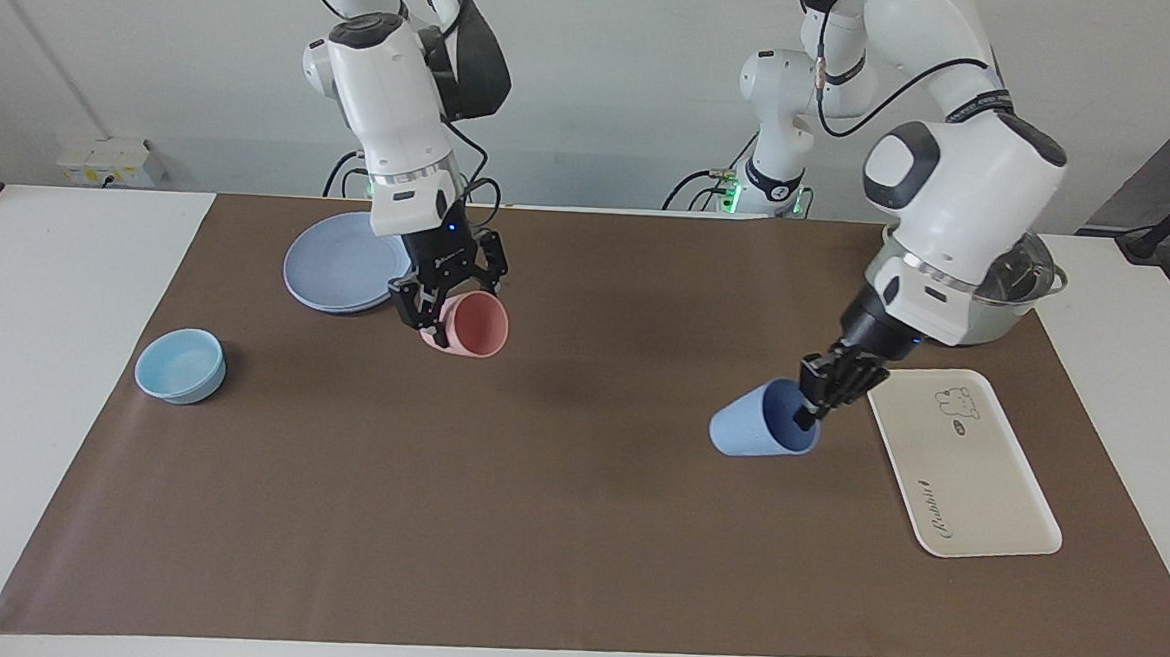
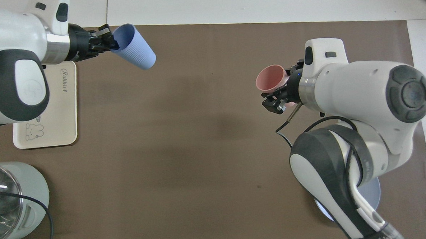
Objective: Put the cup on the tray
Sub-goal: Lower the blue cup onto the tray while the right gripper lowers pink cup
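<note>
The periwinkle-blue cup (image 1: 752, 433) (image 2: 135, 47) is tipped on its side, mouth toward the tray. My left gripper (image 1: 809, 408) (image 2: 109, 43) is shut on its rim, one finger inside, and holds it high over the brown mat beside the tray. The cream-white tray (image 1: 968, 479) (image 2: 54, 112) with the bear drawing lies flat at the left arm's end of the table, with nothing on it. My right gripper (image 1: 434, 313) (image 2: 281, 96) is shut on a pink tumbler (image 1: 475, 325) (image 2: 270, 79), held tilted over the mat next to the round plate.
A round blue plate (image 1: 333, 265) (image 2: 372, 195) lies near the right arm's base. A low light-blue bowl (image 1: 181, 364) sits at the right arm's end of the mat. A lidded metal pot (image 1: 1023, 291) (image 2: 8, 200) stands nearer to the robots than the tray.
</note>
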